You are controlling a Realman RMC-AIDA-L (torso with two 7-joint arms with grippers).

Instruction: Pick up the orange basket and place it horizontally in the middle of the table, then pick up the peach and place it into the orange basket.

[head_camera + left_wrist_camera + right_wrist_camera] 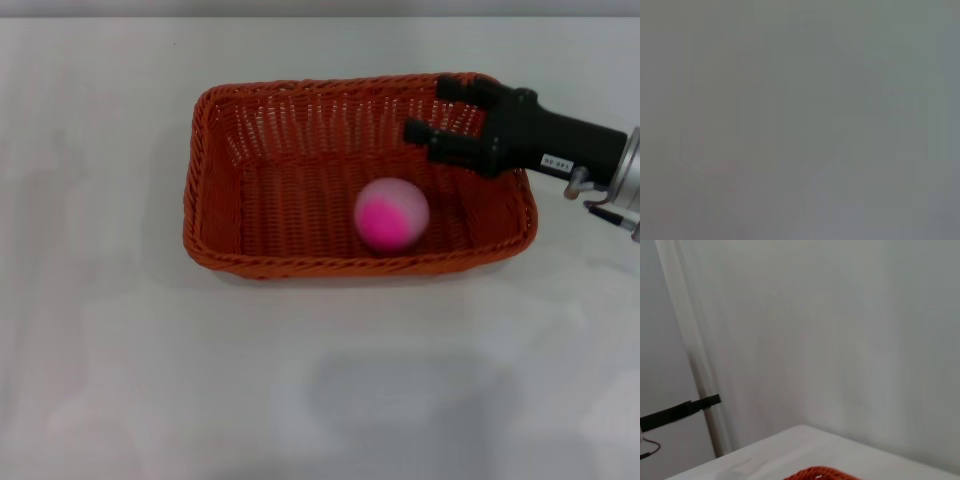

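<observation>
Currently, items by descending size.

1. Wide, plain white matte table (100, 400). It carries everything else; its near edge is out of frame in the head view.

2. Large rectangular orange woven basket (215, 180) with braided rim and slanted open-weave sides. It sits flat on the table, long side running left to right, roughly midway across and somewhat toward the far edge. A sliver of its rim (822, 473) also shows in the right wrist view. Judged placed: the first half of the task looks complete.

3. Black right gripper (430, 110), reaching in from the table's right side on a silver-jointed arm. It hangs over the basket's far-right corner, above the rim, with its fingers spread apart and nothing between them. It stands clear of the fruit.

4. Small smooth ball-shaped peach (391, 213), pale pink with a bright magenta patch. It lies on the basket floor, right of the basket's centre and close to the near wall, free of any grip. Judged delivered: the second half of the task also looks complete.

5. Left gripper: seen at the left edge of the right wrist view; the left wrist view shows only featureless grey.

Remaining work, as a judgement: nothing on the objects themselves. Only clearing the right arm away from the basket appears to be left.
</observation>
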